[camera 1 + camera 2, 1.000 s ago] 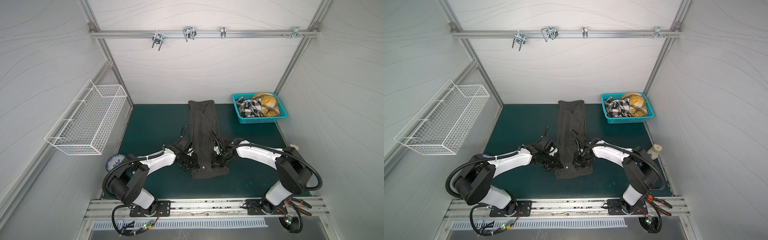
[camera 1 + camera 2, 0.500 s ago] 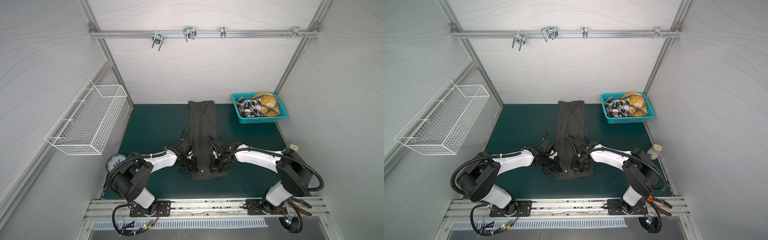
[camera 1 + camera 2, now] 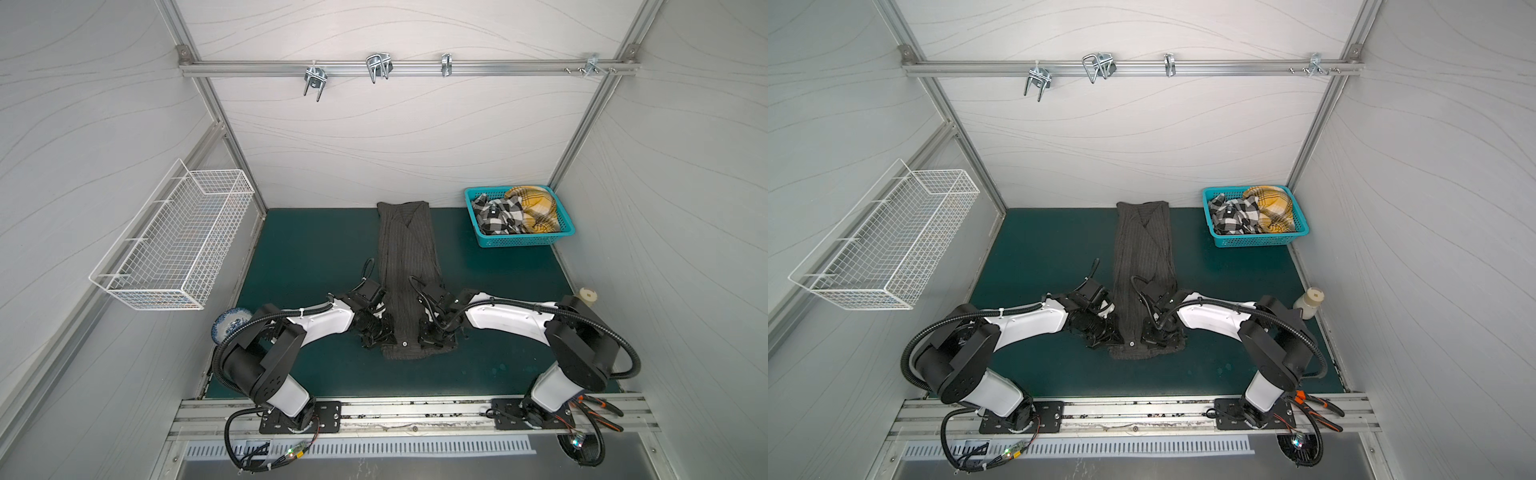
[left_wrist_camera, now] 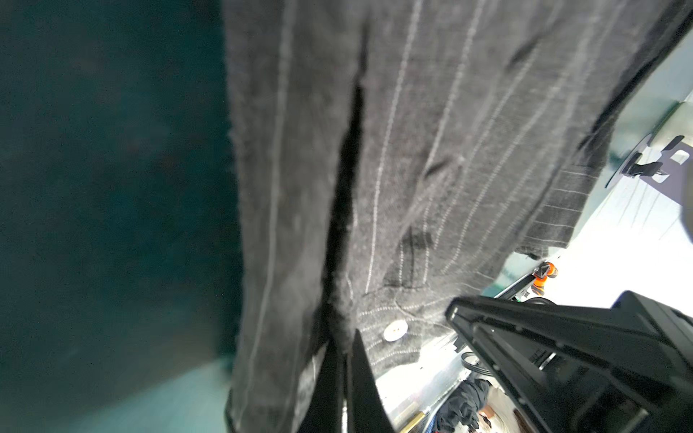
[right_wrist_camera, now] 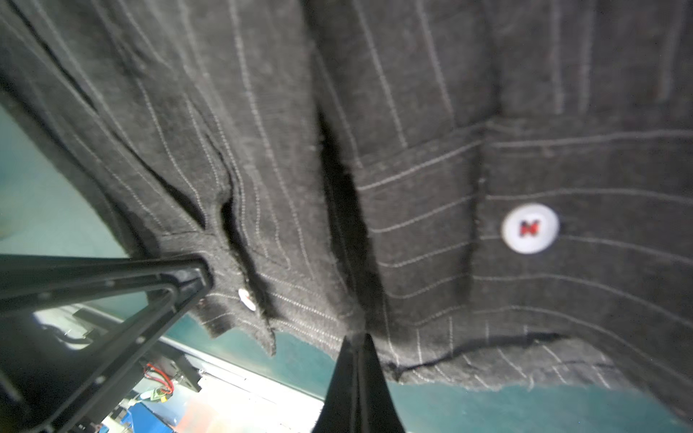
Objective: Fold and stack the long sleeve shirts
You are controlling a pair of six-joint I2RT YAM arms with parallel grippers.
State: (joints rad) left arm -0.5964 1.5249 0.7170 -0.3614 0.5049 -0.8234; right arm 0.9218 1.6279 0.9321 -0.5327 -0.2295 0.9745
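Observation:
A dark charcoal pinstriped long sleeve shirt (image 3: 405, 257) (image 3: 1144, 249) lies as a long narrow strip down the middle of the green mat. My left gripper (image 3: 384, 338) (image 4: 347, 345) is shut on its left edge near the front hem, beside a pale button (image 4: 395, 331). My right gripper (image 3: 428, 338) (image 5: 358, 339) is shut on the cloth near the middle of the hem. The cloth (image 5: 412, 187) fills the right wrist view. A black-and-white checked shirt (image 3: 496, 214) and a mustard plaid shirt (image 3: 534, 208) lie bunched in a teal basket (image 3: 519, 242).
A white wire basket (image 3: 174, 245) hangs on the left wall. A blue-and-white bowl (image 3: 226, 326) sits by the left arm. A pale bottle (image 3: 587, 296) stands at the mat's right edge, and pliers (image 3: 598, 409) lie on the front rail.
Both grippers have moved a little toward the front edge, still at the striped shirt's near end. The shirt's far end has stayed in place.

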